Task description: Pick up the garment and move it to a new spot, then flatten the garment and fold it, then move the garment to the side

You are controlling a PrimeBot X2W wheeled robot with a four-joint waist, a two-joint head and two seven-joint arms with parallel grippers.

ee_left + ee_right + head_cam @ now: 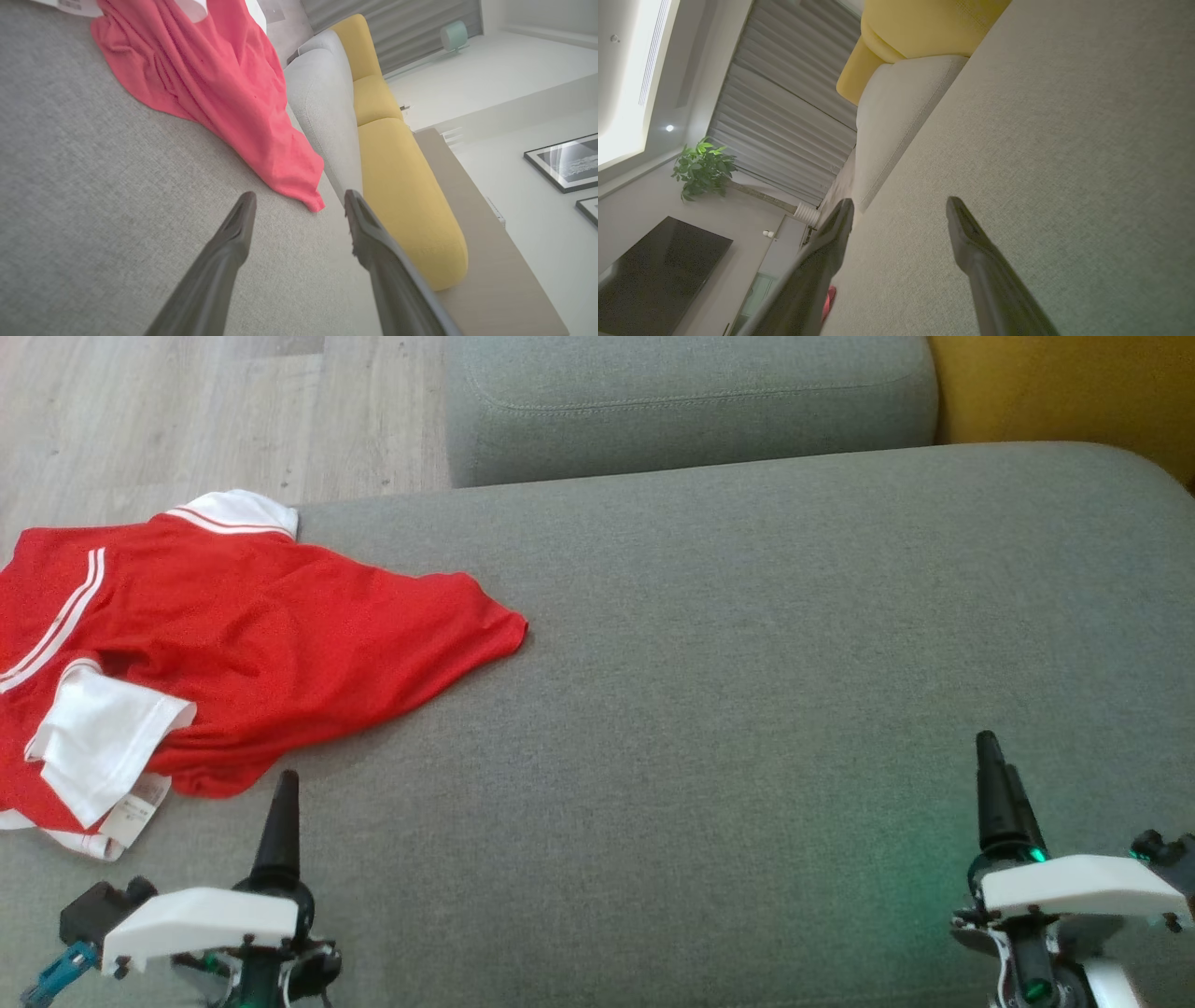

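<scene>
The garment (233,635) is a red shirt with white sleeves and white stripes, lying crumpled at the left end of the grey sofa seat (747,709). In the left wrist view its red hem (224,88) lies just beyond the fingertips. My left gripper (283,793) (299,200) hovers low at the front, just short of the shirt's near edge, open and empty. My right gripper (994,756) (900,205) is far to the right over bare seat, open with nothing between its fingers. A sliver of the red garment (830,298) shows past the right gripper's finger.
A grey cushion (691,401) stands behind the seat, with a yellow cushion (1074,392) at the back right. Wooden floor (187,420) lies beyond the seat's left end. The shirt's left part hangs near the seat's edge.
</scene>
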